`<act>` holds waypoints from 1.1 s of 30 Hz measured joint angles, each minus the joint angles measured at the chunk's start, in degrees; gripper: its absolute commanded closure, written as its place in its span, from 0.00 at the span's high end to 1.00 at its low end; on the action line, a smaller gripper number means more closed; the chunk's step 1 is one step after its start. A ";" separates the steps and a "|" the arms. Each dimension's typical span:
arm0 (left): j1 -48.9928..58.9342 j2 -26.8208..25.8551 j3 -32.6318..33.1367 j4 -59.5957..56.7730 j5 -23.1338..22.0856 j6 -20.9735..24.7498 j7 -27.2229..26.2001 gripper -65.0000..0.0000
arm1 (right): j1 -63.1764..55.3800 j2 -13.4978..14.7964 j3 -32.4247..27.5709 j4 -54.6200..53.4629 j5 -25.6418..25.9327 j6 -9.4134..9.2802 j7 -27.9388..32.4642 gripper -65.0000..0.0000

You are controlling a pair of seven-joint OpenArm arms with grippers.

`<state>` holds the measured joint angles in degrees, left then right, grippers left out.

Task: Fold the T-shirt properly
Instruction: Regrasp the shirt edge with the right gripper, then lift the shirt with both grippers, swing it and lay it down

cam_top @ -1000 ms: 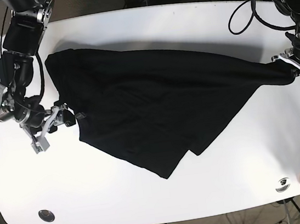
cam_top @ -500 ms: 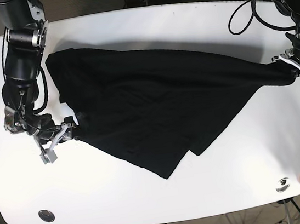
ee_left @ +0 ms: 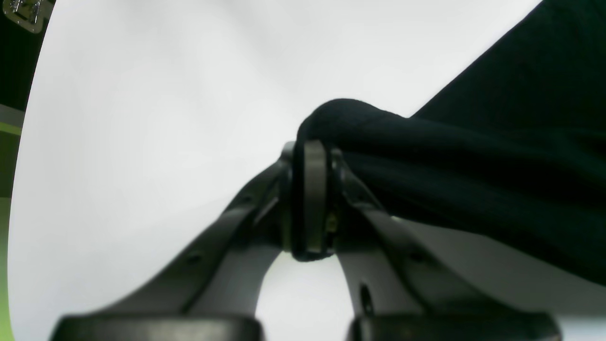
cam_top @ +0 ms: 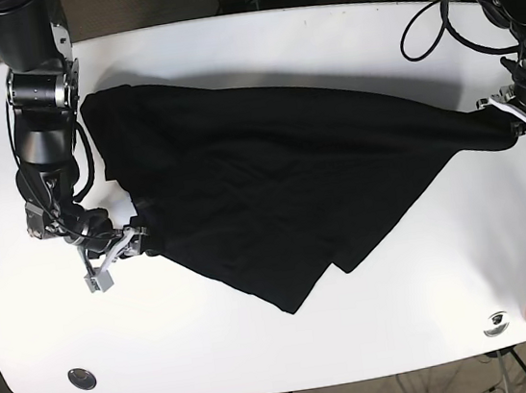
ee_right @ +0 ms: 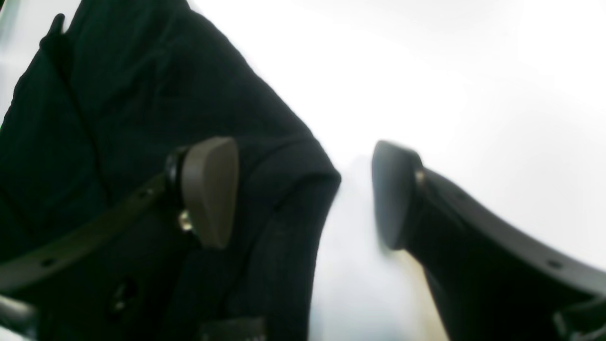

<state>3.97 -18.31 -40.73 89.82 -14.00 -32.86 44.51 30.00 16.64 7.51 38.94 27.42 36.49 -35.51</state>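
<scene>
Leftward, right gripper (cam_top: 118,250) low near tabletop's (cam_top: 264,351) left edge, jaws spread, one pad over hem of black T-shirt (cam_top: 270,176) (other over bare white surface). Shirt lies rumpled across tabletop's middle, stretched toward right edge. Left gripper (cam_top: 524,114) there, jaws pressed together, pinching bunched shirt corner.

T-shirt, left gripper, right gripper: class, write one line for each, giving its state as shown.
T-shirt: unfolded, spread crumpled across the white table.
Left gripper: shut, pinching one end of the shirt.
Right gripper: open, straddling the shirt's edge without gripping it.
</scene>
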 measured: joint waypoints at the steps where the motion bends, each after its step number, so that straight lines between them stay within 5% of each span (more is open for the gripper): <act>1: 0.00 0.00 0.00 0.00 0.00 0.00 0.02 0.00 | 0.13 -0.24 -0.83 0.00 0.00 0.00 0.02 0.65; 7: 0.00 0.00 0.00 0.00 0.00 0.00 0.00 0.00 | 0.31 -3.19 -3.08 0.00 0.87 -0.02 0.61 0.63; 10: 0.00 -0.04 0.00 0.00 0.02 0.02 0.02 0.00 | 0.11 -3.93 -3.02 -0.11 0.87 0.55 0.55 0.46; 15: -0.04 -0.17 0.00 0.00 0.00 0.04 0.00 0.00 | -0.22 -3.93 -3.06 -0.31 0.35 -0.09 -0.09 0.02; 22: -2.14 0.00 0.39 0.00 0.28 0.04 0.72 0.00 | -0.24 -3.45 -3.15 2.47 -0.35 -0.07 -2.23 0.03; 33: -10.10 -0.46 2.51 3.52 0.66 -3.87 0.83 0.00 | 8.28 1.29 -3.06 10.34 -0.02 0.15 -9.14 0.03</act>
<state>-6.13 -18.76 -38.22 93.34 -13.34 -36.73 45.34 38.28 17.93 4.45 49.28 27.40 36.64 -44.64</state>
